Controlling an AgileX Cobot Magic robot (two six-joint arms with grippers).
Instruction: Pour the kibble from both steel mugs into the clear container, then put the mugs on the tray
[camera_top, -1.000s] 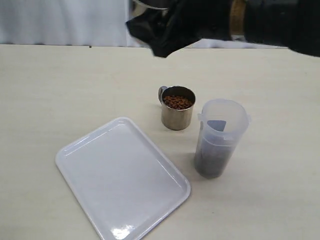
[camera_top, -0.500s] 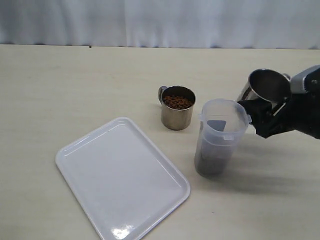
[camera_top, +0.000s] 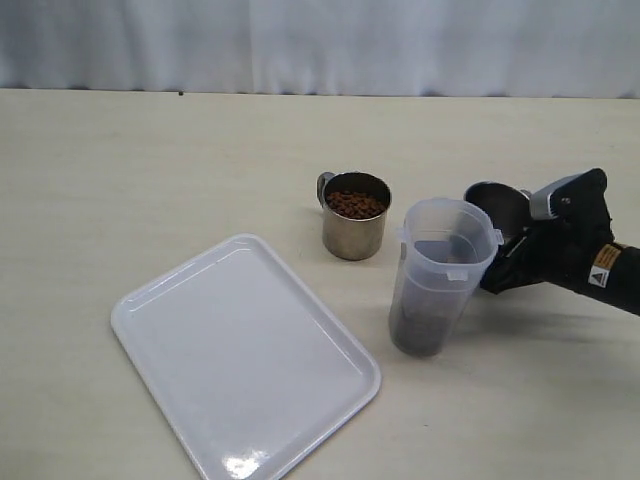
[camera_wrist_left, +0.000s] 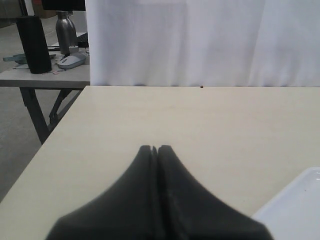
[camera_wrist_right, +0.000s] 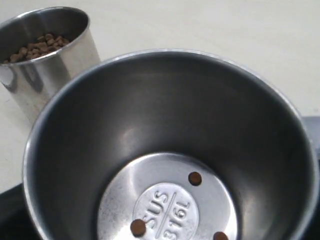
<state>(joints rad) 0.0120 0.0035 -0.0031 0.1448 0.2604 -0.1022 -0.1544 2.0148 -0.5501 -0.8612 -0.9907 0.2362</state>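
Observation:
My right gripper (camera_top: 522, 243) is shut on a steel mug (camera_top: 496, 204), held low just right of the clear container (camera_top: 441, 272). The right wrist view looks into this mug (camera_wrist_right: 165, 125): it is nearly empty, with three kibble pellets (camera_wrist_right: 195, 178) on its bottom. Dark kibble (camera_top: 418, 325) fills the container's lower part. The second steel mug (camera_top: 355, 228) stands upright left of the container, full of kibble (camera_top: 355, 203), and shows again in the right wrist view (camera_wrist_right: 47, 70). The white tray (camera_top: 240, 355) lies empty at front left. My left gripper (camera_wrist_left: 154, 148) is shut, empty, over bare table.
A white curtain runs along the table's far edge. Beyond the table's left side, the left wrist view shows another table with a dark speaker (camera_wrist_left: 33, 44) and a mouse (camera_wrist_left: 70, 60). The tray's corner (camera_wrist_left: 295, 210) lies near my left gripper.
The right arm swept from the top of the exterior view to the container's right. Its mug has since dropped from above the container's rim to beside it.

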